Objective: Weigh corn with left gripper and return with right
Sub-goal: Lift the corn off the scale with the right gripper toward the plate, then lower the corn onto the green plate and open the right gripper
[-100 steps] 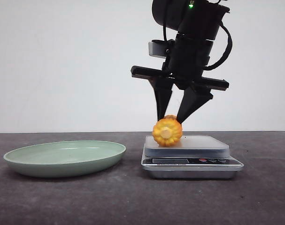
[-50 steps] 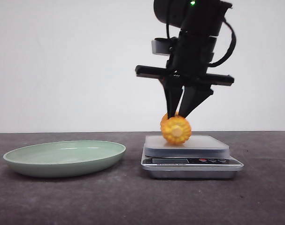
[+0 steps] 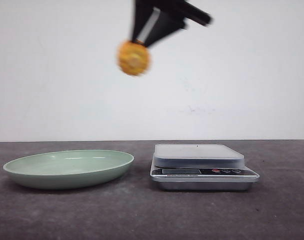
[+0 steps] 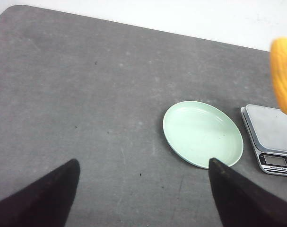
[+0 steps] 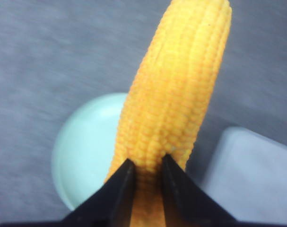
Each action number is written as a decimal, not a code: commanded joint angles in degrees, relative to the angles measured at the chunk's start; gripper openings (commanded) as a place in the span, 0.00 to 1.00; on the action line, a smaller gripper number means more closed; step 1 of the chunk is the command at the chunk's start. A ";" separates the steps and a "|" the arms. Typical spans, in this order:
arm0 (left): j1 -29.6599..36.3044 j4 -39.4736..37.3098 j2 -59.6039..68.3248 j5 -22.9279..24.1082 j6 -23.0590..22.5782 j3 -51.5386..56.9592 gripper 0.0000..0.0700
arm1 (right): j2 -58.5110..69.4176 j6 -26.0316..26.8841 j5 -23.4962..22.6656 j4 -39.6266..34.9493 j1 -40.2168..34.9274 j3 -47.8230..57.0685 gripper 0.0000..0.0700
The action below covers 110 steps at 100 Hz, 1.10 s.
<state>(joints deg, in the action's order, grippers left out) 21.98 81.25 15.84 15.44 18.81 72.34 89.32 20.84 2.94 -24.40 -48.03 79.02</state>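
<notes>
The yellow-orange corn (image 3: 134, 57) hangs high in the air, held by my right gripper (image 3: 141, 40), whose fingers are shut on it. In the right wrist view the corn (image 5: 178, 94) fills the middle, with both black fingertips (image 5: 126, 177) pressed on its kernels, above the edge of the green plate (image 5: 86, 146) and the scale (image 5: 249, 175). My left gripper (image 4: 143, 163) is open and empty, high above the bare table left of the plate (image 4: 202, 132). The corn (image 4: 282, 75) shows at the edge of that view.
The pale green plate (image 3: 21, 167) sits on the left of the dark table. The silver kitchen scale (image 3: 204, 162) stands to its right, its platform bare. A white wall is behind.
My right gripper has lifted the corn off the scale platform and carried it up and to the left, toward the plate's side.
</notes>
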 commanded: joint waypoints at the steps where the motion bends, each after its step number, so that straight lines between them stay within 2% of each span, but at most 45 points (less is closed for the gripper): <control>1: 0.15 0.09 0.39 -0.02 -0.59 0.61 0.73 | 3.15 -0.04 0.00 0.81 -1.51 3.08 0.00; 33: 0.15 0.42 0.39 -0.07 -0.11 0.61 0.73 | 18.36 1.42 -0.31 -0.31 -3.43 11.69 0.00; 74: 0.15 1.46 0.39 -0.07 0.31 0.61 0.73 | 29.14 2.78 -4.02 -1.01 -3.80 11.89 0.00; 77: 0.15 1.46 0.39 -0.07 0.31 0.61 0.73 | 29.16 2.78 -3.98 -1.14 -3.82 11.89 0.05; 80: 0.15 1.46 0.39 -0.07 0.31 0.61 0.73 | 29.16 2.75 -3.89 -1.11 -3.89 11.89 0.14; 92: 0.15 1.49 0.39 -0.07 0.31 0.61 0.73 | 28.96 2.78 -3.13 -0.11 -4.26 11.91 0.67; 96: 0.15 1.49 0.39 -0.07 0.31 0.61 0.73 | 28.68 2.71 -3.13 0.17 -4.26 11.96 0.79; 99: 0.15 1.49 0.39 -0.07 0.31 0.61 0.73 | 28.24 2.60 -3.13 0.15 -4.24 11.98 0.83; 110: 0.15 1.49 0.39 -0.07 0.28 0.61 0.73 | 25.99 0.94 -2.95 -0.68 -3.89 12.85 0.83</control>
<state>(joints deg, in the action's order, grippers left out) 21.98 81.28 15.84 15.42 19.03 72.31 116.79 22.81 -0.36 -25.10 -51.55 89.47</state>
